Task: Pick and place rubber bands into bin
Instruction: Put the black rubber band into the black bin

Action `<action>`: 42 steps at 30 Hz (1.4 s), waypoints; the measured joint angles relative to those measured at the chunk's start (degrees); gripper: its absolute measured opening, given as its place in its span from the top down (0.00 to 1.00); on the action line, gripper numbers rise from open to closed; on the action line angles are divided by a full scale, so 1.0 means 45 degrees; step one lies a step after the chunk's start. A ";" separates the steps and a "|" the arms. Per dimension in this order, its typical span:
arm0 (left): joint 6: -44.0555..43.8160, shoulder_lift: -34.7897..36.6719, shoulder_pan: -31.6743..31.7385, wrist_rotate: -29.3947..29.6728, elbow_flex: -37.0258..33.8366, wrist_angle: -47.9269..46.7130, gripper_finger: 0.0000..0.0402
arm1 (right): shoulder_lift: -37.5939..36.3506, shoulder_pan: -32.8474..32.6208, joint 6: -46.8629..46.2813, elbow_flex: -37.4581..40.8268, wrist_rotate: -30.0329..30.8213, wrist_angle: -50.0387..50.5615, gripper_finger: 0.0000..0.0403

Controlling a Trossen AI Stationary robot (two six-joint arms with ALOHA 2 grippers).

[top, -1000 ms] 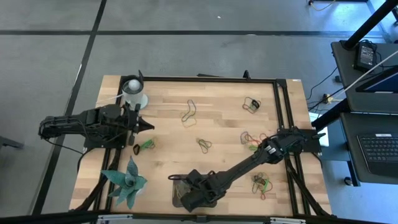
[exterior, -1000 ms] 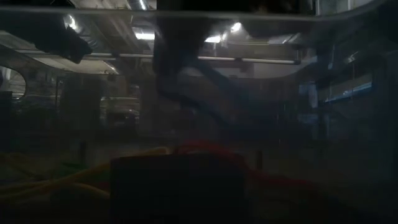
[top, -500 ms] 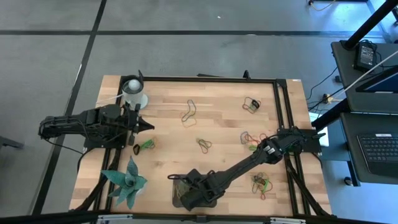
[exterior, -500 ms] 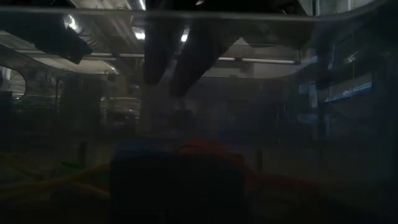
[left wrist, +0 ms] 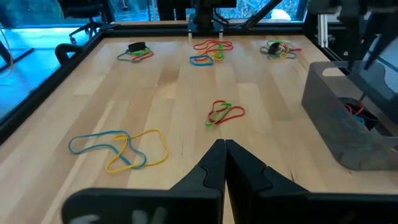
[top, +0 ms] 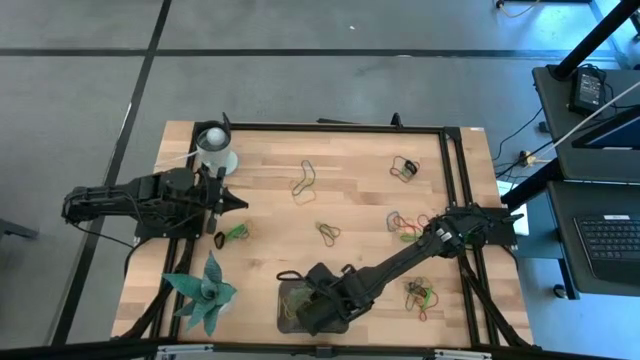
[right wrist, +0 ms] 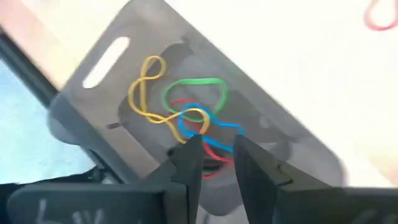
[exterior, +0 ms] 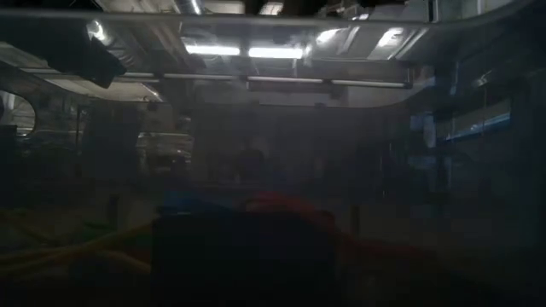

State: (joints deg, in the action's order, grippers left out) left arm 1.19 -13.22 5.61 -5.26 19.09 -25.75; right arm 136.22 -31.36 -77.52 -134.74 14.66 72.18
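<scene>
The bin is a dark grey tray at the table's near edge, also in the left wrist view and the right wrist view. Yellow, green, blue and red rubber bands lie tangled on its floor. My right gripper hangs open above them, with nothing between its fingers. More rubber bands lie on the wood in small clumps. My left gripper is shut, waiting at the table's left side.
A white round cup stands at the far left corner. A green spiky plant figure lies at the near left, close to the bin. Black frame rails run along the table's right and far edges. Bare wood lies between the clumps.
My right gripper has risen from the bin and has left the low view, where its fingers still showed a second ago. The bands stay in the bin.
</scene>
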 joint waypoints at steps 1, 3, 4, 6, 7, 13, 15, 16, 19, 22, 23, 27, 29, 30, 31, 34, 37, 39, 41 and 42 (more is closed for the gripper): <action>-0.0005 -0.0004 0.0000 0.0001 0.0000 -0.0047 0.99 | -0.0090 -0.0082 0.0001 0.0000 0.0149 0.0229 0.80; -0.0087 -0.0004 0.0000 -0.0039 -0.0005 -0.0066 0.99 | -0.0364 -0.0254 0.0001 0.0000 0.0170 0.0716 0.84; -0.0101 0.0000 0.0000 -0.0056 -0.0005 -0.0070 0.99 | -0.0457 -0.0327 0.0001 -0.0002 0.0172 0.0941 0.87; -0.0102 -0.0004 0.0000 -0.0077 -0.0005 -0.0066 0.99 | -0.0619 -0.0543 -0.0008 -0.0005 0.0295 0.1492 0.94; -0.0102 0.0001 0.0000 -0.0081 -0.0005 -0.0065 0.99 | -0.0626 -0.0632 -0.0027 -0.0001 0.0384 0.1874 0.97; -0.0102 -0.0004 0.0000 -0.0067 -0.0005 -0.0051 0.99 | -0.0718 -0.1232 -0.0658 0.0005 0.0728 0.3841 0.99; -0.0102 -0.0004 0.0000 -0.0062 -0.0005 0.0028 0.99 | -0.0719 -0.1403 -0.0589 0.0010 0.0728 0.4003 0.99; -0.0102 -0.0004 0.0000 -0.0057 -0.0005 0.0032 0.99 | -0.0719 -0.1468 -0.0345 0.0011 0.0734 0.3970 0.99; -0.0102 -0.0004 0.0000 -0.0053 -0.0005 0.0061 0.99 | -0.0719 -0.1604 0.0322 0.0015 0.0731 0.3965 1.00; -0.0102 0.0001 0.0000 -0.0053 -0.0005 0.0061 0.99 | -0.0728 -0.1664 0.0925 0.0323 0.0747 0.3955 1.00; -0.0110 -0.0004 0.0000 -0.0048 -0.0005 0.0057 0.99 | -0.0724 -0.1664 0.1047 0.0485 0.0738 0.3978 1.00; -0.0225 -0.0004 0.0000 0.0018 -0.0005 0.0121 0.99 | -0.1227 -0.1787 0.1236 0.1721 0.0732 0.3872 1.00; -0.0238 -0.0004 0.0000 0.0040 -0.0005 0.0126 0.99 | -0.1931 -0.1877 0.0959 0.2741 0.0735 0.3772 1.00; -0.0244 -0.0004 0.0000 0.0040 -0.0005 0.0139 0.99 | -0.2406 -0.1927 0.0940 0.3388 0.0739 0.3575 1.00; -0.0277 -0.0004 0.0000 0.0048 -0.0005 0.0134 0.99 | -0.2891 -0.1962 0.0932 0.4084 0.0738 0.3240 1.00; -0.0328 -0.0004 0.0000 0.0216 -0.0005 0.0152 0.99 | -0.4335 -0.2079 0.0900 0.6522 0.0723 0.1540 1.00; -0.0331 -0.0004 0.0000 0.0268 -0.0005 0.0153 0.99 | -0.5684 -0.2162 0.0908 0.8978 0.0689 -0.0399 1.00; -0.0341 -0.0004 0.0000 0.0268 -0.0005 0.0154 0.99 | -0.6557 -0.2189 0.0935 1.0429 0.0645 -0.1569 1.00; -0.0505 -0.0004 0.0000 0.0268 -0.0005 0.0150 0.99 | -0.7350 -0.2216 0.0969 1.1754 0.0416 -0.2452 1.00; -0.0651 -0.0004 0.0000 0.0266 -0.0005 0.0154 0.99 | -0.7739 -0.2249 0.0978 1.2344 0.0300 -0.2663 1.00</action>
State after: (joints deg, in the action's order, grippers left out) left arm -1.74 -13.23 5.61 -4.06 19.07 -25.06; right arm 101.40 -41.48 -73.12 -79.19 16.01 60.20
